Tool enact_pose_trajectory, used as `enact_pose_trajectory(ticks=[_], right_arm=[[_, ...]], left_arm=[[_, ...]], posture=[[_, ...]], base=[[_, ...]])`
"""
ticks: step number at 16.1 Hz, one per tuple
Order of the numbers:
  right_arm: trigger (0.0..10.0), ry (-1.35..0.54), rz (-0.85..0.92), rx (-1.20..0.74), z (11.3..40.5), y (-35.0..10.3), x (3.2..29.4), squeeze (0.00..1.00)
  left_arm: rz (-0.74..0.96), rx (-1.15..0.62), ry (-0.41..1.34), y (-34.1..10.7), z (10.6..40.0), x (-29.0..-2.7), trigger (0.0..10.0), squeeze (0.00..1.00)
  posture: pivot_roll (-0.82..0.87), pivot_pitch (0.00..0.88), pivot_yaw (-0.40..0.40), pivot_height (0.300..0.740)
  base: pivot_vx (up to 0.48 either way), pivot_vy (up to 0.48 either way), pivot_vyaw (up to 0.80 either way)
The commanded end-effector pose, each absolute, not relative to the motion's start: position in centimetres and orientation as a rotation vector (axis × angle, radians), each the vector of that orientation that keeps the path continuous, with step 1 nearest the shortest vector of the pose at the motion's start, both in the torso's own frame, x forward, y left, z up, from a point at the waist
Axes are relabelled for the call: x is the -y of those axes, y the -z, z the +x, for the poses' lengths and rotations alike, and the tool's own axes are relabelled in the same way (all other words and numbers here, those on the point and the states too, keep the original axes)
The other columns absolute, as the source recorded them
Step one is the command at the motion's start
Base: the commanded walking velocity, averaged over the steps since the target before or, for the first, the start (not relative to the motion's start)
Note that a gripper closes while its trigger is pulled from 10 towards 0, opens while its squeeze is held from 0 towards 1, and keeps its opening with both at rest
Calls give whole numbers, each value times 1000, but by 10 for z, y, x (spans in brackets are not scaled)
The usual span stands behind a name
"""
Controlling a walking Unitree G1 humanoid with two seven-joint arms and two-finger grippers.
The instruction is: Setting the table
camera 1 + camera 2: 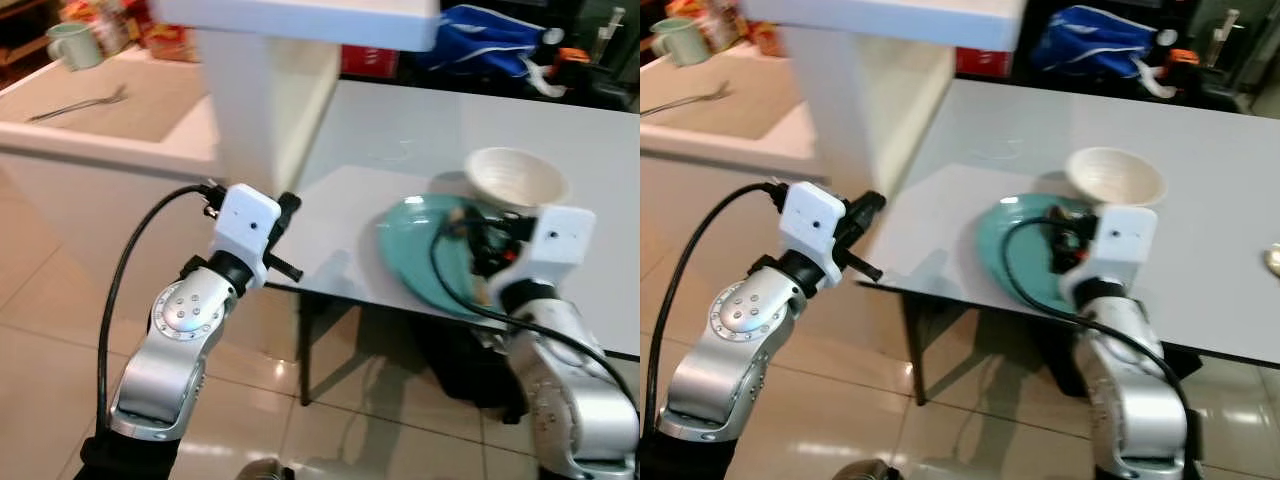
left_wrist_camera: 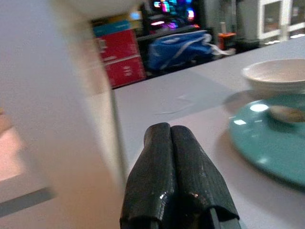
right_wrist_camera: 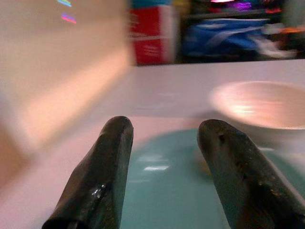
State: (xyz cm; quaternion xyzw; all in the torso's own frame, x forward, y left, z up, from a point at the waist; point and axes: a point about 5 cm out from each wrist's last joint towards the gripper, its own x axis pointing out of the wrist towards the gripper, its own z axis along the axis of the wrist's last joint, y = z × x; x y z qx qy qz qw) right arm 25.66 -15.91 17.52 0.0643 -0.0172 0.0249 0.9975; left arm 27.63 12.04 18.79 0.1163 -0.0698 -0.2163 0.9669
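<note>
Table: a white table (image 1: pixel 400 150) stood ahead of the robot, its near edge running across the middle of the head view.
Plate: a teal plate (image 1: pixel 415 255) lay flat on the table near that edge, at about 3 o'clock from the centre of the left eye view.
Bowl: a cream bowl (image 1: pixel 515 178) sat upright just beside the plate, at 1 o'clock from it; whether the two rims touched could not be told.
Right gripper: the right gripper (image 3: pixel 164 157) hovered above the plate, its two black fingers (image 3: pixel 107 171) spread apart with nothing between them.
Left gripper: the left gripper (image 2: pixel 170 136) was held at the table's near left corner, at 9 o'clock from the plate, its fingers pressed together and empty.
Counter: a pale counter (image 1: pixel 120 120) stood at 10 o'clock, well apart from the plate, with a fork (image 1: pixel 80 104) lying on it and a green mug (image 1: pixel 75 44) behind the fork.
Background: a blue bag (image 1: pixel 480 40) lay beyond the table's far edge at 12 o'clock.
</note>
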Motion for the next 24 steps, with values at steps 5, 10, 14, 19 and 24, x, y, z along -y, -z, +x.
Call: enact_pose_trajectory(ticks=[5,10,14,19,24], right_arm=[[10000,-185,173,47,248,-173,144,0],[10000,-161,175,28,255,-168,145,0],[10000,-191,190,46,261,-172,138,0],[10000,-227,197,68,271,-177,131,0],[10000,-244,174,97,277,-182,130,0]], left_arm=[[242,212,357,-205,285,-129,10000,0],[251,248,311,-217,292,-138,10000,0],[275,256,302,-221,294,-142,10000,0],[289,256,270,-224,293,-148,10000,0],[294,261,261,-228,296,-151,10000,0]], posture=[[49,19,3,740],[54,20,-7,740],[71,15,-25,740],[95,6,-50,740],[98,0,-45,740]], base=[[0,480,0],[0,480,-580],[0,480,-800],[0,480,-800],[0,480,-480]])
